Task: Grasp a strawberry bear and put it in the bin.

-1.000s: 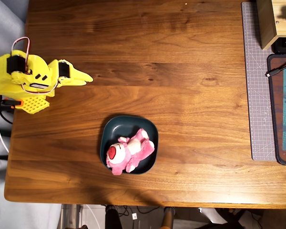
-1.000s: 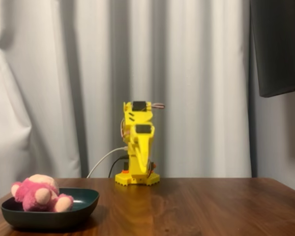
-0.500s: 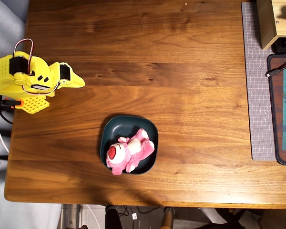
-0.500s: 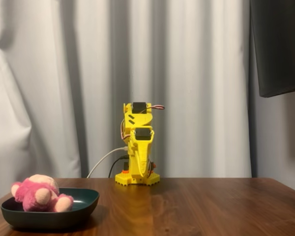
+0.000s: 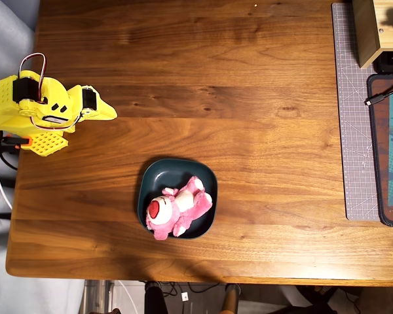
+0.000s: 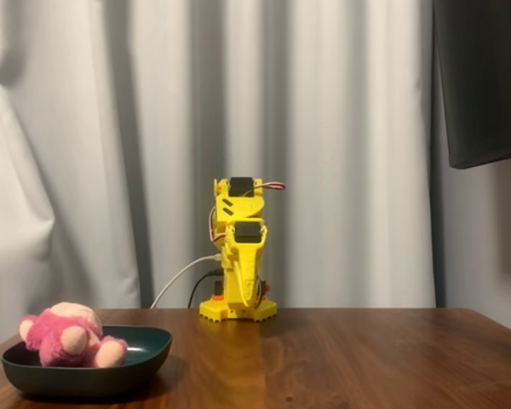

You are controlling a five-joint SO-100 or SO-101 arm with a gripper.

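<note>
The pink strawberry bear (image 5: pixel 177 207) lies on its back inside the dark teal bin (image 5: pixel 158 178), near the table's front edge in the overhead view. From the fixed view the strawberry bear (image 6: pixel 66 335) rests in the bin (image 6: pixel 145 349) at lower left, its head over the rim. My yellow gripper (image 5: pixel 110 114) is folded back by the arm's base at the table's left edge, far from the bin. Its fingers lie together with nothing between them. In the fixed view the gripper (image 6: pixel 246 294) points down over the base.
A grey cutting mat (image 5: pixel 352 111) runs along the right side of the table, with a wooden box (image 5: pixel 373 29) and a dark pad (image 5: pixel 388 150) on it. A white cable (image 6: pixel 180 277) leads to the arm's base. Curtains hang behind the table.
The arm has folded further back toward its base over the second; the gripper tip drew left in the overhead view. The bear and bin have not moved.
</note>
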